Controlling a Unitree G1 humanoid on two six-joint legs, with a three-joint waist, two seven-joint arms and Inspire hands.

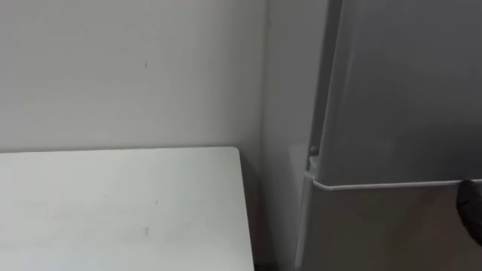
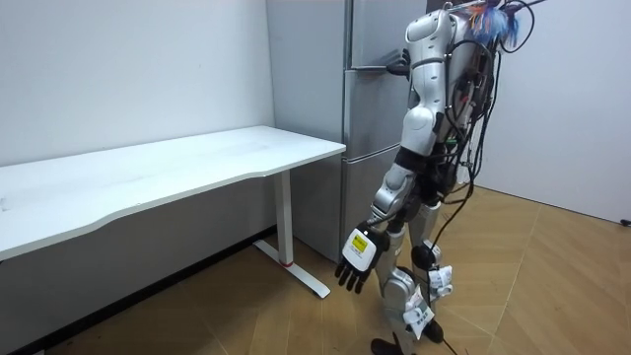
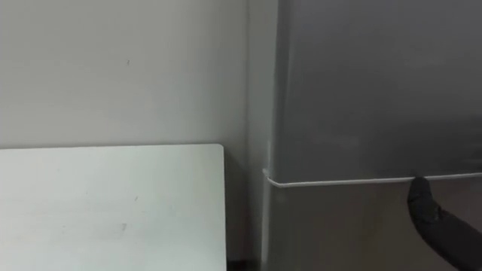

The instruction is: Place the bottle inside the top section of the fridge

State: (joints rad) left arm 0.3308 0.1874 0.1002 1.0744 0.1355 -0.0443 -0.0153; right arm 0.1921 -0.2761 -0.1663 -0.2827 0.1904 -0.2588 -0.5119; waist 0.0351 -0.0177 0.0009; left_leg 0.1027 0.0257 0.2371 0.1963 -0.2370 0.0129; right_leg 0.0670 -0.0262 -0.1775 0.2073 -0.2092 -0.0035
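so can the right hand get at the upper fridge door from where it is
Probably yes: the right hand sits right at the bottom edge of the upper fridge door, with nothing between them. Whether it touches, I cannot tell.

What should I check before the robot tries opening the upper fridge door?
1. Upper fridge door open: partly, slightly ajar.
2. Right robot hand at the door: ok, just under the seam between the doors.
3. Left robot hand free: ok, hangs open and empty by the leg.
4. Bottle's whereabouts: cannot tell.
5. Stance: ok, robot stands facing the fridge, white table on its left.
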